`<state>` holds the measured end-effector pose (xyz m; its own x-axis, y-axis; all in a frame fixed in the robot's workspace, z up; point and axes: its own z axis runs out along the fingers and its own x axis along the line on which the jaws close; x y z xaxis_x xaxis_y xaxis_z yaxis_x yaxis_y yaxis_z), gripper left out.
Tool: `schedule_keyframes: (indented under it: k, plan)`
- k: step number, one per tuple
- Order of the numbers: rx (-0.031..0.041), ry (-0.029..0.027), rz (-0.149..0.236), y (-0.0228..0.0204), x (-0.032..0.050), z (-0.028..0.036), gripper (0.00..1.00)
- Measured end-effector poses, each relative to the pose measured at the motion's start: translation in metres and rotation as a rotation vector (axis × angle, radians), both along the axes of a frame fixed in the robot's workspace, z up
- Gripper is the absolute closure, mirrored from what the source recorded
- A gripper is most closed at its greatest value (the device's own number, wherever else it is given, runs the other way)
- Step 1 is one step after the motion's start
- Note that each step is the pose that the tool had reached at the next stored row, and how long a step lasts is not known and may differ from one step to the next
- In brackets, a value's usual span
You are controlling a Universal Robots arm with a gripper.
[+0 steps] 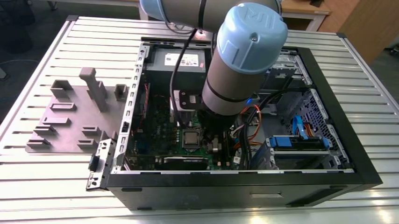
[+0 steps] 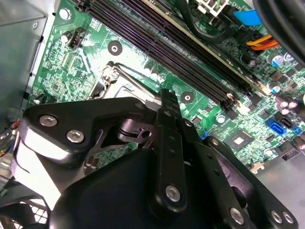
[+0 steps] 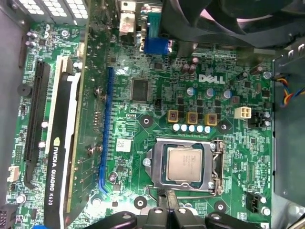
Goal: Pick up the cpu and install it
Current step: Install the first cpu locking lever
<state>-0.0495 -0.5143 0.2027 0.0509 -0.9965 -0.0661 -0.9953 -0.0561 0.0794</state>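
Silvery-grey, the cpu (image 3: 187,163) lies flat inside the socket frame (image 3: 152,155) on the green motherboard (image 3: 157,102), just beside the three yellow-topped components (image 3: 192,117). Close over the frame's near edge hangs the gripper (image 3: 167,200), fingers (image 2: 168,114) pressed together, empty, within the computer case (image 1: 339,135).

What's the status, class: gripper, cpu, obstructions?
Gripper low over motherboard, fingers shut. Cpu sitting in its socket frame. Nothing lying on cpu.
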Motion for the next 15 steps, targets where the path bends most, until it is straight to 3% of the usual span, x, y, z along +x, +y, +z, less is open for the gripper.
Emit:
schedule_keyframes:
  k: [7,15]
  plan:
    - [-0.0072,0.0002,0.016,0.0002,0.0,-0.0027,0.89]
    - [-0.0071,0.0001,0.017,0.0002,0.0,-0.003,0.89]
